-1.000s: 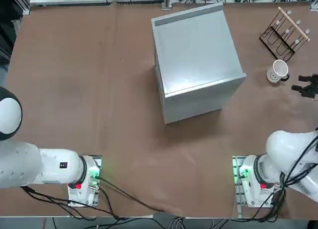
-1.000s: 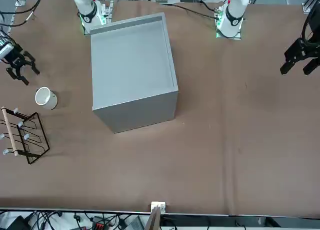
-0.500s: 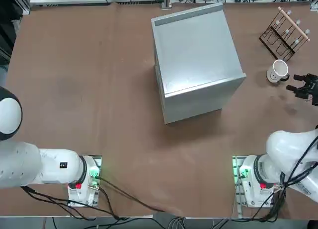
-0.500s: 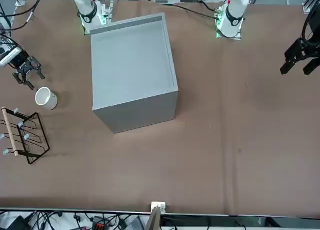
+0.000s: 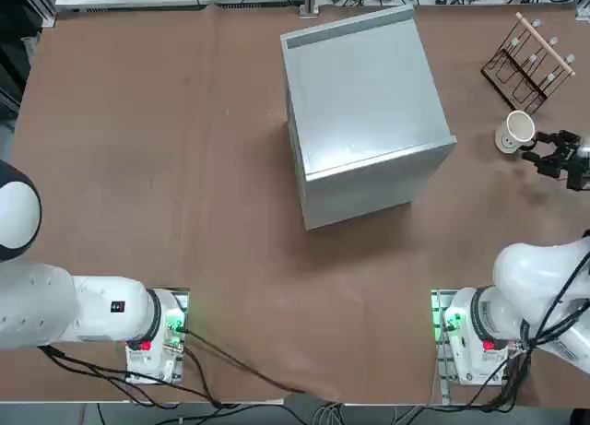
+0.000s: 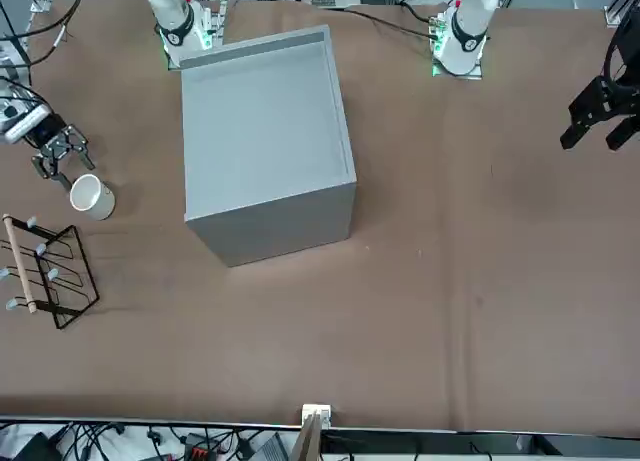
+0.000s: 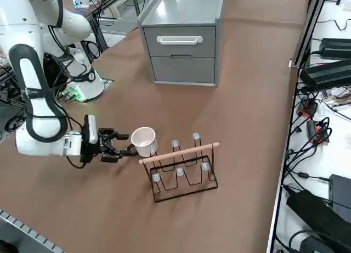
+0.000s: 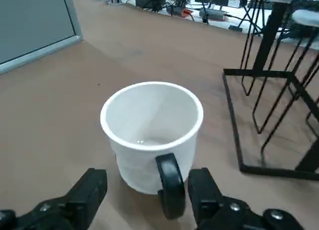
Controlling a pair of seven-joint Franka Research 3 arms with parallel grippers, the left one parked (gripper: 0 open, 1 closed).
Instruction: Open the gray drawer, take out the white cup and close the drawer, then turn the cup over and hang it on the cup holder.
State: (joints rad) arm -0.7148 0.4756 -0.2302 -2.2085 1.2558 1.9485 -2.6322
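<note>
1. The right gripper (image 8: pixel 149 202) hangs low over the table (image 5: pixel 166 148) near its right edge, a few centimetres above the top, fingers spread wide and holding nothing. The dark handle of the cup (image 8: pixel 152 132) sits in the gap between them, nearer one finger (image 8: pixel 207 195) than the other.

2. The cup stands upright on the table, mouth up, just ahead of the fingertips. I cannot tell whether a finger already touches the handle; the side view shows the tips right at the cup's wall.

3. Just past the cup stands the holder (image 7: pixel 184 168), close to the right far corner, its wire base and pegs near the cup but apart from it.

4. The drawer (image 7: pixel 181 47) is well apart, toward the middle of the far edge, and its fronts look shut. With the cup already out on the table, what seems left is the pick-up, the turn-over and the hanging.

5. Risks, as I judge them:
- The handle is off-centre in the gap, so closing now may push the cup round or slide it rather than pinch it.
- A grip on the thin handle alone could let the cup swing or slip when it is turned over.
- Pushing further forward with the fingers this low may shove the cup into the holder's base and tip it.
- The holder is light wire; a knock from cup or fingers could shift it and spoil the peg alignment.
</note>
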